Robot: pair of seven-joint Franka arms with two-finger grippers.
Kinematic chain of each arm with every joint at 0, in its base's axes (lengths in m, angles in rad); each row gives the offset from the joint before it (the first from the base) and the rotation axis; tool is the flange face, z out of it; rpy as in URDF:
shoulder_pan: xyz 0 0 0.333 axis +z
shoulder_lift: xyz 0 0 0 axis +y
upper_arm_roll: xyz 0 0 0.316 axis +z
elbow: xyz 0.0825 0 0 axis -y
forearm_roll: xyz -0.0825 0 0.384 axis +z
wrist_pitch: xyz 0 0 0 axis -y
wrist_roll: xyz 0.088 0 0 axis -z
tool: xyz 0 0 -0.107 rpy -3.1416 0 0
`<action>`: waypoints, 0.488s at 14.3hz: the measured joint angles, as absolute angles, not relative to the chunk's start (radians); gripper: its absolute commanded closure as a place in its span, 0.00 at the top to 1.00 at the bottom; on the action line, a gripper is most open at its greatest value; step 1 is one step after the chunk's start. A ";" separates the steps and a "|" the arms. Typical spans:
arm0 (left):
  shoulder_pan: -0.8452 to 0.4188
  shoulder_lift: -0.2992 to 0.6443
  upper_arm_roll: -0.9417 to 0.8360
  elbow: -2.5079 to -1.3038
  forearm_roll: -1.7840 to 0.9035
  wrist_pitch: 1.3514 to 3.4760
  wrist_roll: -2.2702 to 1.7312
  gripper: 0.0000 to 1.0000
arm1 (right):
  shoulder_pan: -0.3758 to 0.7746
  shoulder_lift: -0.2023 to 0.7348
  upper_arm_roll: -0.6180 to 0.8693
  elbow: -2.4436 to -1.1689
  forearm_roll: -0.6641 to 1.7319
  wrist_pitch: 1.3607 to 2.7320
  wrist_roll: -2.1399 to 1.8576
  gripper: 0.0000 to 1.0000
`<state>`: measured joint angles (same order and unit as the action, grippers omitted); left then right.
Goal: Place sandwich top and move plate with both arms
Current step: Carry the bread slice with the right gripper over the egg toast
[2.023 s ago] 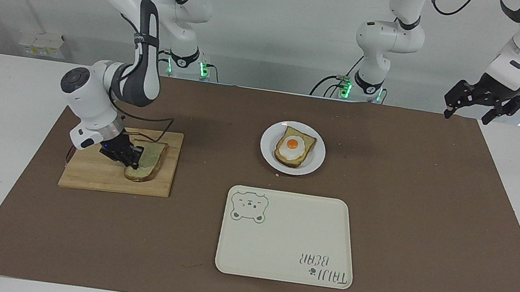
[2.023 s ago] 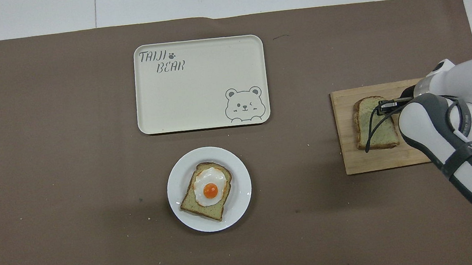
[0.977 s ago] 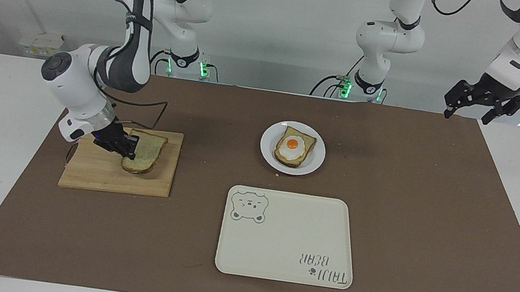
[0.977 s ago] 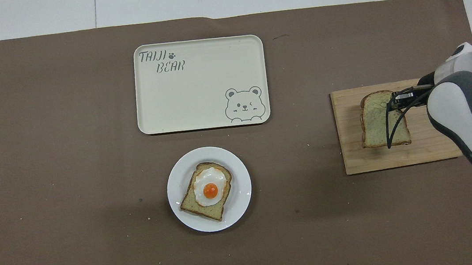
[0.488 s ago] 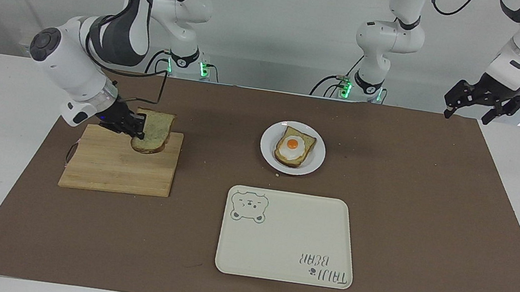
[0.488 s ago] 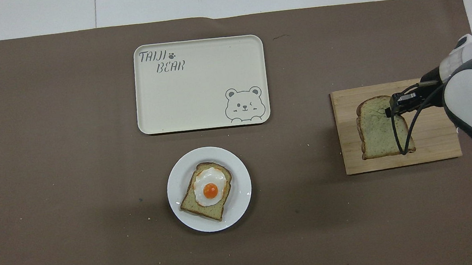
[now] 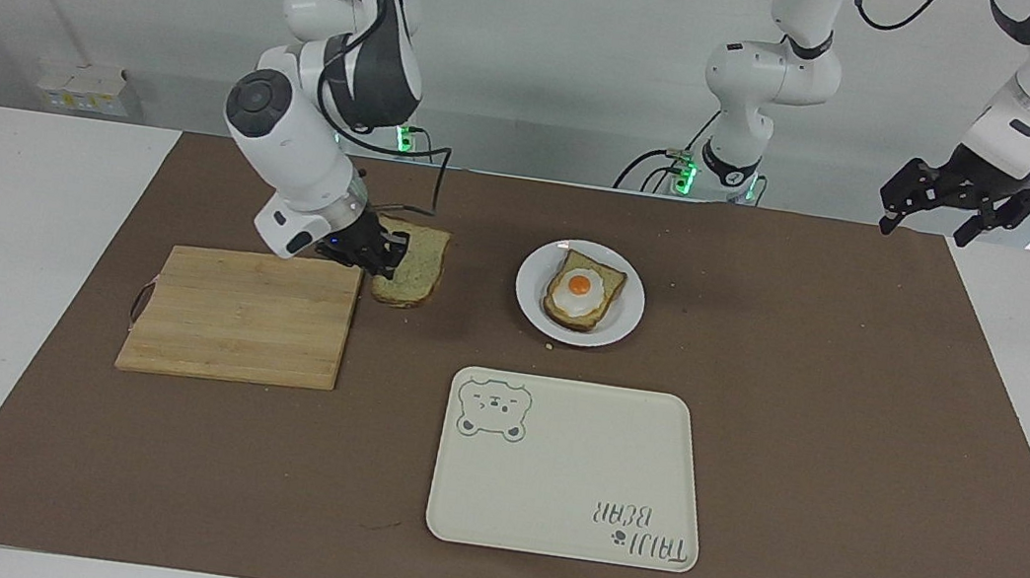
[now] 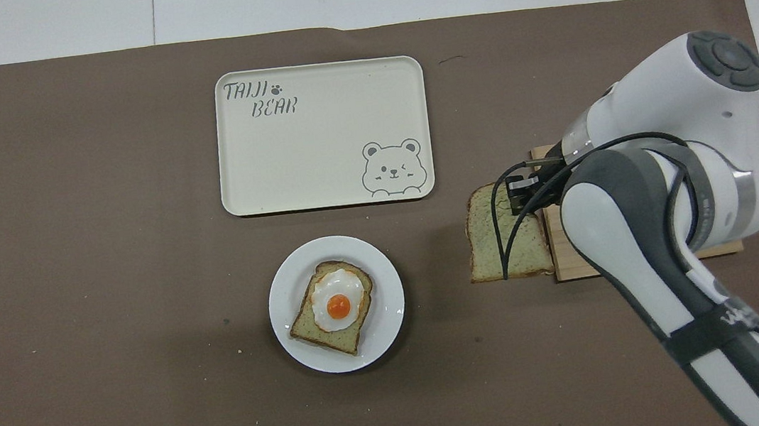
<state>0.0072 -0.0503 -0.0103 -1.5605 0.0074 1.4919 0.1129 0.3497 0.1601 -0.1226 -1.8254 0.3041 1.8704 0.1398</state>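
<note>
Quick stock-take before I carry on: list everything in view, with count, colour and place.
Sandwich top: one, tan with brown crust, held in the air over the mat between board and plate.
Plate: one, white, mid-table, nearer to the robots than the tray.
Egg slice: one, tan bread with a fried egg, on the plate.
Tray: one, cream with a bear drawing, farther from the robots than the plate.
Board: one, light wood, toward the right arm's end.
Mat: one, brown, covering the table.
Right gripper: black, shut on the sandwich top.
Left gripper: black, open, waiting over the mat's corner at the left arm's end.
</note>
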 measured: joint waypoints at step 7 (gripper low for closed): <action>0.007 -0.050 -0.010 -1.561 0.007 1.492 0.113 1.00 | 0.549 0.205 -0.122 -1.827 0.377 1.992 0.270 0.00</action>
